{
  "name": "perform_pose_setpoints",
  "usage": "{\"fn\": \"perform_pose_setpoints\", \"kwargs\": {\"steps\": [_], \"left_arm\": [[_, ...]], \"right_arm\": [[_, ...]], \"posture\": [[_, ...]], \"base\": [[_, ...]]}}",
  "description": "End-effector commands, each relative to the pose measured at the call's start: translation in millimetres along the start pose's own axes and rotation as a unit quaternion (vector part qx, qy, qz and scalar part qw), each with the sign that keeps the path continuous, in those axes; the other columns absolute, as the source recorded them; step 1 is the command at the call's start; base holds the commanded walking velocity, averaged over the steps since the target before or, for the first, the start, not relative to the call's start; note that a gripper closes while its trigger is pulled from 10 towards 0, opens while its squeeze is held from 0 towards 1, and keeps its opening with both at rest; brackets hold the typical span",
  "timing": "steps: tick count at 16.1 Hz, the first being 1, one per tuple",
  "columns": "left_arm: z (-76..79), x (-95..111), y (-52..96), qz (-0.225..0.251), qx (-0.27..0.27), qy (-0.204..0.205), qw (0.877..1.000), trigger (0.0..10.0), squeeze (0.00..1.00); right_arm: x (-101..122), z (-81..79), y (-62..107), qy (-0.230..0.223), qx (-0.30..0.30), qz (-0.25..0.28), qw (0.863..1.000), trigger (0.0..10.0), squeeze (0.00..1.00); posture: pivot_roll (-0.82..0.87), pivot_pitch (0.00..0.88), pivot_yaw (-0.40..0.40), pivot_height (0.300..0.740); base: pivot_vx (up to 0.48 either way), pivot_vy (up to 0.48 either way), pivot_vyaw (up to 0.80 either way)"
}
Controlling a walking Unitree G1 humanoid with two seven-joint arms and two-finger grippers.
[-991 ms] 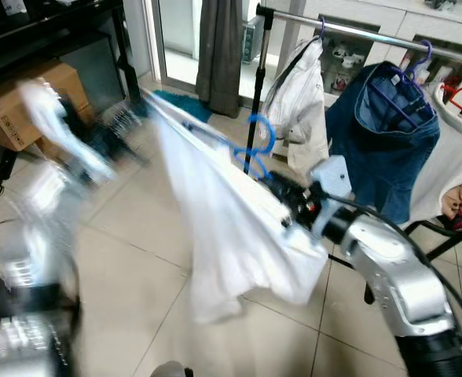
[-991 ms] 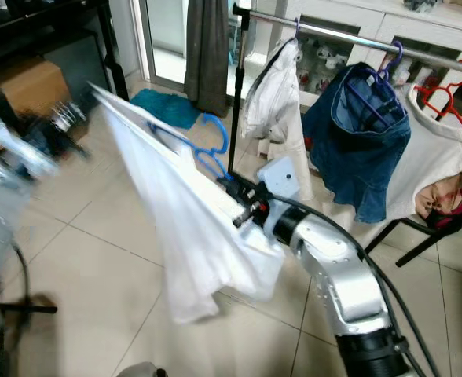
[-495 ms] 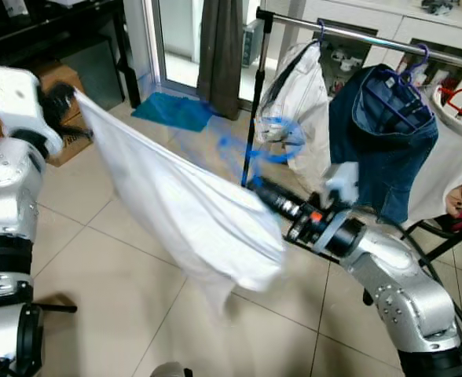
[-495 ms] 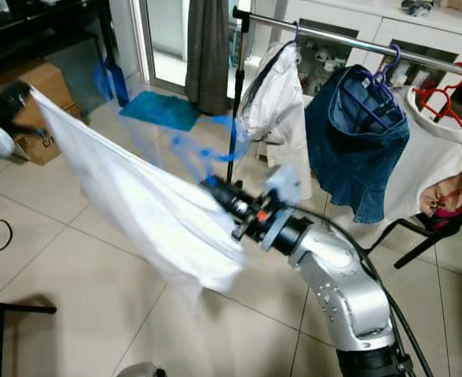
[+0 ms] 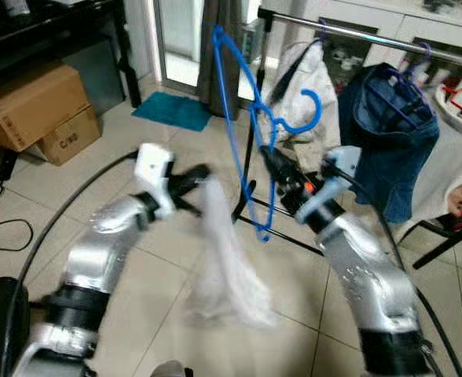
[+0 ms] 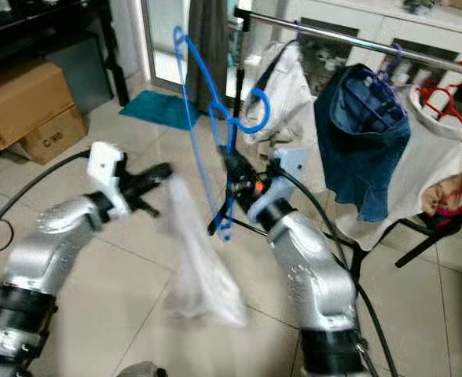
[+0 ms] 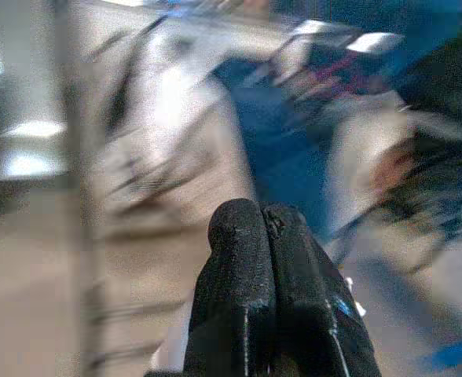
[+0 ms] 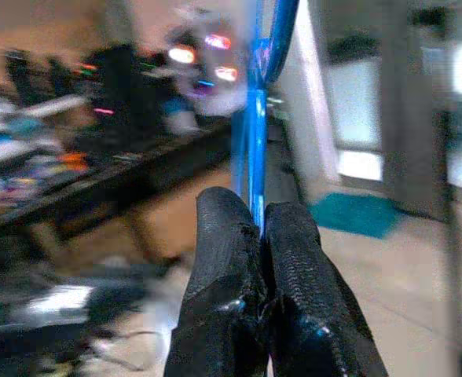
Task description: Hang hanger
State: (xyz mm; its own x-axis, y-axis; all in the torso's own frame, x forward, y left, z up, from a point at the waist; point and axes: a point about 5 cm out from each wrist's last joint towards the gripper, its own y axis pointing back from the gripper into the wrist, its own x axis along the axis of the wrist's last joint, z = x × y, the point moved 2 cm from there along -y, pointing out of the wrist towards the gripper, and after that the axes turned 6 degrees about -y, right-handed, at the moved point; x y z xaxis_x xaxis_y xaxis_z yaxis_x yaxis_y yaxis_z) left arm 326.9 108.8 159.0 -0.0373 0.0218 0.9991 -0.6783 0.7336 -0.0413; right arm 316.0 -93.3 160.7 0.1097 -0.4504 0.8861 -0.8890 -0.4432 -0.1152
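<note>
My right gripper (image 5: 267, 159) is clamped on the blue hanger (image 5: 243, 118), its two black fingers (image 8: 294, 259) pressed together around the thin blue bar, and I hold the hanger tilted up in front of the clothes rail (image 5: 372, 35), its hook (image 5: 309, 110) curling close to the white shirt (image 5: 306, 78) hanging there. My left gripper (image 5: 198, 179) is pinched tight on the top of a white garment (image 5: 223, 267), which hangs limp and blurred toward the tiled floor (image 5: 137, 259), just beside the hanger and apart from it. A blue denim piece (image 5: 388, 133) hangs further along the rail, and cardboard boxes (image 5: 38, 110) sit off to my left.
</note>
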Motion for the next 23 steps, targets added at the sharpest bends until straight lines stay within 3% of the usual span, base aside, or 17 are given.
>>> {"fn": "perform_pose_setpoints", "kwargs": {"steps": [1,2,3,4,5,6,7,8,10,12,14,16,17,20,21,22,23], "left_arm": [[14.5,22,-5.8,0.043,-0.039,-0.001,0.998,0.0,0.0],[14.7,21,1.3,0.04,-0.027,-0.002,0.999,0.0,0.0],[8.0,17,16.4,0.03,0.008,-0.002,1.0,0.0,0.0],[0.7,13,31.5,0.02,0.047,-0.002,0.999,0.0,0.0],[-6.6,9,47.4,0.007,0.093,0.003,0.996,0.0,0.0],[-13.5,1,60.7,-0.009,0.144,0.003,0.99,7.3,0.0],[-18.6,-5,67.6,-0.024,0.174,-0.001,0.984,10.0,0.0],[-35.8,-17,81.9,-0.078,0.268,-0.004,0.96,10.0,0.0],[-20.9,-14,72.1,-0.039,0.258,0.013,0.965,10.0,0.0],[-17.0,-19,68.1,-0.045,0.268,0.007,0.962,10.0,0.0],[-16.7,-25,60.0,-0.04,0.287,0.081,0.954,10.0,0.0],[-16.3,-28,52.0,-0.054,0.291,0.052,0.954,10.0,0.0],[-18.5,-24,46.9,-0.042,0.296,0.022,0.954,10.0,0.0],[-27.0,-9,44.9,0.047,0.356,0.041,0.932,10.0,0.0],[-27.7,-9,46.3,0.043,0.357,0.049,0.932,10.0,0.0],[-30.1,-15,49.6,-0.003,0.367,0.006,0.93,10.0,0.0],[-26.3,-23,51.5,-0.06,0.332,-0.009,0.941,10.0,0.0]], "right_arm": [[1,11.8,-3.8,0.009,-0.042,0.014,0.999,0.0,0.0],[0,20.6,-5.6,0.009,-0.07,0.021,0.997,0.0,0.0],[1,30.5,-3.2,0.03,-0.1,0.023,0.994,2.9,0.0],[-3,42.8,1.6,0.06,-0.136,-0.001,0.989,10.0,0.0],[-7,48.5,9.2,0.08,-0.138,-0.019,0.987,10.0,0.0],[-13,56.0,20.1,0.087,-0.151,-0.043,0.984,10.0,0.0],[-15,58.3,26.3,0.091,-0.159,-0.051,0.982,10.0,0.0],[-19,58.7,36.4,0.089,-0.173,-0.055,0.979,10.0,0.0],[-18,62.9,52.1,0.08,-0.211,-0.038,0.974,10.0,0.0],[-14,62.3,58.0,0.076,-0.235,-0.025,0.969,10.0,0.0],[-2,59.0,66.4,0.083,-0.246,-0.007,0.966,10.0,0.0],[6,62.0,71.3,0.089,-0.259,0.008,0.962,10.0,0.0],[11,62.1,73.9,0.095,-0.263,0.012,0.96,10.0,0.0],[14,62.9,86.5,0.111,-0.286,0.01,0.952,10.0,0.0],[14,62.6,87.6,0.111,-0.285,0.007,0.952,10.0,0.0],[13,65.1,89.3,0.111,-0.287,0.001,0.951,10.0,0.0],[14,67.0,90.1,0.117,-0.294,0.002,0.949,10.0,0.0]], "posture": [[-0.03,0.0,-0.008,0.74],[-0.02,0.0,-0.011,0.74],[-0.02,0.01,-0.013,0.74],[-0.03,0.021,-0.014,0.74],[-0.03,0.032,-0.015,0.74],[-0.03,0.05,-0.032,0.74],[-0.04,0.051,-0.036,0.74],[-0.04,0.05,-0.042,0.74],[-0.06,0.039,-0.04,0.74],[-0.09,0.039,-0.044,0.74],[-0.13,0.046,-0.024,0.74],[-0.16,0.054,-0.003,0.74],[-0.18,0.066,0.008,0.74],[-0.17,0.068,0.015,0.74],[-0.17,0.068,0.013,0.74],[-0.16,0.066,0.009,0.74],[-0.16,0.068,0.01,0.74]], "base": [[0.0,0.0,0.0],[0.0,0.0,0.0],[0.0,0.0,0.0],[0.0,0.0,0.0],[0.0,0.0,0.0],[0.0,0.0,0.0],[0.0,0.0,-0.59],[0.0,0.0,-0.8],[0.0,0.0,-0.8],[0.0,0.0,-0.8],[0.0,0.0,-0.8],[0.0,0.0,-0.8],[0.0,0.0,-0.8],[0.0,0.0,-0.8],[0.0,0.0,-0.8],[0.0,0.0,-0.8],[0.0,0.0,-0.8]]}}
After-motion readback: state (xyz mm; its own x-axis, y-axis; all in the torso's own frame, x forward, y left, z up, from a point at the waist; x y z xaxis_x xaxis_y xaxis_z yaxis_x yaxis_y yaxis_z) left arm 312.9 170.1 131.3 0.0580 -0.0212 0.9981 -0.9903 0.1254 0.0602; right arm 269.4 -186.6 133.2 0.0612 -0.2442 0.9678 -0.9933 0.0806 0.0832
